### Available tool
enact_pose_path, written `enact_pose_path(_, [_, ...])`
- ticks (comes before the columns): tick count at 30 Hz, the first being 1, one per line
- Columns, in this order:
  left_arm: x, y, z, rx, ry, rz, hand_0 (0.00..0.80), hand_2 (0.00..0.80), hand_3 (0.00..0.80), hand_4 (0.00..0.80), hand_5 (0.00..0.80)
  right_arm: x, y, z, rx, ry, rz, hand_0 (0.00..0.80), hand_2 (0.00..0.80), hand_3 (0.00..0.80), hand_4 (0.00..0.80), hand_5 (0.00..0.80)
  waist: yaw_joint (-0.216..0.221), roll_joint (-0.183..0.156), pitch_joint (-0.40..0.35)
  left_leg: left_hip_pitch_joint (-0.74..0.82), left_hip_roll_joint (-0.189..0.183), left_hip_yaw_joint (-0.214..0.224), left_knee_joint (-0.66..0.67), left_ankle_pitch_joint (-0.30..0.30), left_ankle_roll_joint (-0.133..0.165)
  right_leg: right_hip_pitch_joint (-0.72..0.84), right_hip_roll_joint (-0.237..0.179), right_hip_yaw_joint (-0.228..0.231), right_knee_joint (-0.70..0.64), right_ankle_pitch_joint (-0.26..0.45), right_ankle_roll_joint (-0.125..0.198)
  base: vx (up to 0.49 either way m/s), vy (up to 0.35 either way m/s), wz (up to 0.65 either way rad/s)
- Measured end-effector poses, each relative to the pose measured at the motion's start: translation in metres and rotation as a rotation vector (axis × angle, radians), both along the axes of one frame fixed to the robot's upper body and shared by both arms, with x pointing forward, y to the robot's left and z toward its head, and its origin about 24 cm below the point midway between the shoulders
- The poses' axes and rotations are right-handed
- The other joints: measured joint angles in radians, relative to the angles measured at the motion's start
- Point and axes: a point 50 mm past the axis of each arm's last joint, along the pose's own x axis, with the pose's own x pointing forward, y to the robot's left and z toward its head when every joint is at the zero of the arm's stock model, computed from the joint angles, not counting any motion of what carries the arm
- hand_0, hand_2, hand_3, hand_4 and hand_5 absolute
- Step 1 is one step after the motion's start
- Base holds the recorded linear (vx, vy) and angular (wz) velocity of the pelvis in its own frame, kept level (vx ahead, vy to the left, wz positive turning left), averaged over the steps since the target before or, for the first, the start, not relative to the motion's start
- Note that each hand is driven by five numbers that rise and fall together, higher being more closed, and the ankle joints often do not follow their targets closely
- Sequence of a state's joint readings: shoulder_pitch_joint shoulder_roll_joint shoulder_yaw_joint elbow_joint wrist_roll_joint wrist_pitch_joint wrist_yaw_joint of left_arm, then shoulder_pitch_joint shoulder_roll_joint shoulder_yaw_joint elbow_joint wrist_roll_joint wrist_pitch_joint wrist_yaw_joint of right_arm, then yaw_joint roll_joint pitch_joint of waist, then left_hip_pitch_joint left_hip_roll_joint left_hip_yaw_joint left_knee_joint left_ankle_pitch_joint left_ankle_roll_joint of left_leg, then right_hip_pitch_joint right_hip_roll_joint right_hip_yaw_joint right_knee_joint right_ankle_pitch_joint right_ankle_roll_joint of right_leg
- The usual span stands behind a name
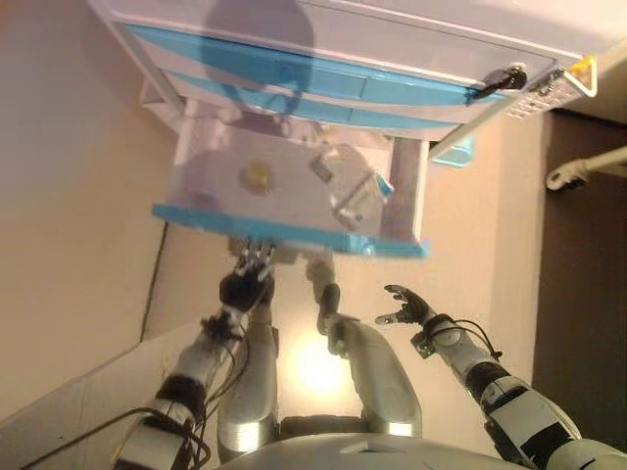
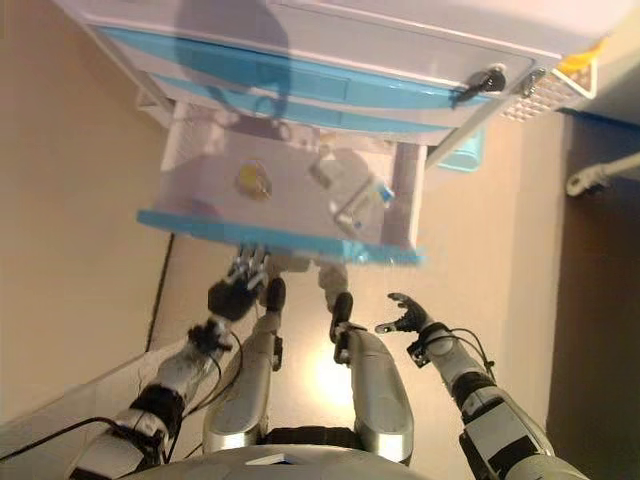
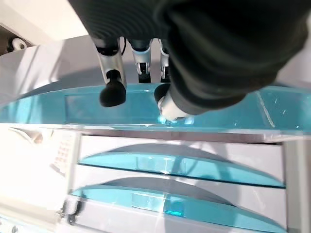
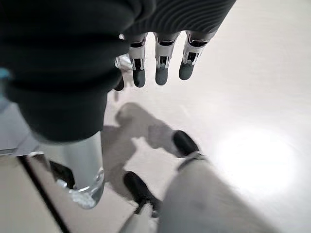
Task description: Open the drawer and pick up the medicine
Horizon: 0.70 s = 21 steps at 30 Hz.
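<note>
One drawer (image 1: 294, 196) of the white cabinet (image 1: 392, 39) stood pulled out, its blue front edge (image 1: 284, 233) hanging over the floor (image 1: 69, 225), and two more blue-fronted drawers (image 1: 294, 78) above it sat closed! Inside the open drawer lay the medicine, a small white box with a blue end (image 1: 361, 199), over toward the right side, with another small pale packet (image 1: 323, 166) just beside it and a little round yellowish thing (image 1: 257, 176) well apart to the left. The left robot hand (image 1: 250, 269) was up at the drawer's blue front, fingers (image 3: 112, 90) reaching onto the underside of that edge; in the left wrist view the dark fingertips touched the blue lip, but whether they were hooked around it could not be told. The right robot hand (image 1: 404, 305) hung low and to the right, well apart from the drawer, holding nothing, its fingers (image 4: 163, 68) relaxed and only loosely bent over bare floor. A keyed lock (image 1: 505, 78) showed at the cabinet's upper right corner. The medicine lay untouched in the drawer, neither robot hand near it.
</note>
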<state>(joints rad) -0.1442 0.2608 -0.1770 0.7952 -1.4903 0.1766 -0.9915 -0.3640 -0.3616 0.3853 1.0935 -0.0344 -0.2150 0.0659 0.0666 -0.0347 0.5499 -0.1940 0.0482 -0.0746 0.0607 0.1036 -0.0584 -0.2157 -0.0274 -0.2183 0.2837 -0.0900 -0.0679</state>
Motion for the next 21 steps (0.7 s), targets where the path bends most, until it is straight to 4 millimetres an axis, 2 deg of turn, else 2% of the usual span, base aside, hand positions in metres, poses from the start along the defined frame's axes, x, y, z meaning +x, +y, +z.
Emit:
enact_pose_path(2, [-0.031,-0.001,-0.025,-0.046,0.111,0.022,0.800,0.800,0.800,0.800,0.800,-0.004,-0.016,0.001,-0.023,0.018,-0.019,0.000,0.000,0.000,0.000,0.000,0.013,0.050,-0.008,0.030,0.006,-0.002,-0.019,0.001,-0.001,0.050,0.003,-0.034,-0.029,-0.001,-0.003,-0.013,-0.009,0.43])
enact_pose_path(4, [-0.051,0.000,-0.042,-0.057,0.221,0.046,0.800,0.800,0.800,0.800,0.800,-0.032,-0.035,-0.014,-0.063,0.113,-0.032,0.000,0.000,0.000,0.000,0.000,0.034,0.101,-0.049,0.030,0.012,-0.013,-0.016,0.017,-0.014,0.072,0.007,-0.068,-0.050,-0.006,-0.005,0.023,0.012,0.40])
enact_pose_path(5, [-0.061,0.003,-0.052,-0.086,0.288,0.122,0.800,0.800,0.800,0.800,0.800,-0.045,-0.042,-0.020,-0.059,0.142,-0.068,0.000,0.000,0.000,0.000,0.000,0.045,0.119,-0.069,0.033,0.013,-0.014,-0.016,0.025,-0.014,0.084,0.009,-0.074,-0.061,-0.008,-0.004,0.033,0.024,0.19])
enact_pose_path(7, [-0.086,0.018,-0.070,-0.063,0.465,0.275,0.800,0.800,0.800,0.800,0.800,-0.067,-0.056,-0.030,-0.083,0.214,-0.111,0.000,0.000,0.000,0.000,0.000,0.054,0.147,-0.126,0.030,0.004,-0.028,-0.016,0.035,-0.017,0.089,0.006,-0.081,-0.067,-0.016,0.003,0.051,0.055,0.27])
enact_pose_path(9, [-0.109,0.042,-0.088,0.088,0.702,0.371,0.800,0.800,0.800,0.800,0.800,-0.080,-0.067,-0.035,-0.112,0.266,-0.138,0.000,0.000,0.000,0.000,0.000,0.058,0.162,-0.171,0.032,-0.005,-0.049,-0.017,0.050,-0.030,0.105,0.003,-0.093,-0.078,-0.022,0.003,0.101,0.116,0.38])
enact_pose_path(10, [-0.128,0.058,-0.097,0.243,0.853,0.391,0.000,0.000,0.000,0.000,0.000,-0.083,-0.069,-0.036,-0.114,0.282,-0.153,0.000,0.000,0.000,0.000,0.000,0.061,0.162,-0.197,0.033,-0.007,-0.055,-0.019,0.059,-0.040,0.109,0.000,-0.097,-0.083,-0.031,0.006,0.119,0.123,0.24])
enact_pose_path(12, [-0.166,0.087,-0.106,0.528,1.121,0.393,0.000,0.000,0.000,0.000,0.000,-0.090,-0.072,-0.039,-0.104,0.293,-0.184,0.000,0.000,0.000,0.000,0.000,0.070,0.146,-0.234,0.041,-0.019,-0.055,-0.019,0.088,-0.061,0.124,-0.013,-0.102,-0.092,-0.035,0.001,0.112,0.121,0.13])
enact_pose_path(13, [-0.180,0.099,-0.106,0.666,1.212,0.381,0.000,0.000,0.000,0.000,0.000,-0.092,-0.070,-0.041,-0.101,0.294,-0.182,0.000,0.000,0.000,0.000,0.000,0.071,0.129,-0.244,0.045,-0.032,-0.050,-0.005,0.084,-0.059,0.135,-0.026,-0.106,-0.099,-0.035,-0.003,0.111,0.105,0.13])
enact_pose_path(15, [-0.198,0.114,-0.104,0.885,1.333,0.356,0.000,0.000,0.000,0.000,0.000,-0.101,-0.066,-0.046,-0.094,0.305,-0.175,0.000,0.000,0.000,0.000,0.000,0.069,0.096,-0.270,0.062,-0.066,-0.030,0.045,0.027,-0.039,0.153,-0.055,-0.112,-0.111,-0.034,0.000,0.112,0.091,0.17])
enact_pose_path(16, [-0.200,0.119,-0.103,0.987,1.352,0.342,0.000,0.000,0.000,0.000,0.000,-0.106,-0.064,-0.049,-0.097,0.311,-0.177,0.000,0.000,0.000,0.000,0.000,0.068,0.085,-0.287,0.072,-0.075,-0.019,0.046,0.014,-0.031,0.155,-0.060,-0.111,-0.116,-0.032,0.005,0.106,0.068,0.19])
enact_pose_path(17, [-0.199,0.121,-0.102,1.109,1.352,0.309,0.000,0.000,0.000,0.000,0.000,-0.111,-0.061,-0.051,-0.092,0.317,-0.186,0.000,0.000,0.000,0.000,0.000,0.065,0.082,-0.307,0.099,-0.083,-0.011,0.025,0.000,-0.011,0.154,-0.060,-0.111,-0.116,-0.033,0.009,0.099,0.046,0.22])
enact_pose_path(19, [-0.185,0.119,-0.101,1.313,1.279,0.218,0.000,0.000,0.000,0.000,0.000,-0.116,-0.061,-0.054,-0.118,0.318,-0.209,0.000,0.000,0.000,0.000,0.000,0.048,0.085,-0.324,0.133,-0.071,-0.015,-0.029,-0.010,0.015,0.152,-0.039,-0.087,-0.107,-0.037,0.018,0.105,0.032,0.25])
enact_pose_path(20, [-0.171,0.116,-0.100,1.422,1.200,0.164,0.000,0.000,0.000,0.000,0.000,-0.118,-0.064,-0.055,-0.142,0.326,-0.234,0.000,0.000,0.000,0.000,0.000,0.045,0.082,-0.329,0.141,-0.068,-0.015,-0.038,-0.025,0.038,0.149,-0.027,-0.060,-0.107,-0.037,0.020,0.118,0.024,0.07])
enact_pose_path(21, [-0.158,0.113,-0.098,1.501,1.134,0.127,0.000,0.000,0.000,0.000,0.000,-0.121,-0.064,-0.056,-0.165,0.335,-0.259,0.000,0.000,0.000,0.000,0.000,0.049,0.071,-0.332,0.148,-0.070,-0.010,-0.038,-0.029,0.048,0.149,-0.025,-0.041,-0.104,-0.036,0.023,0.109,0.013,-0.16])
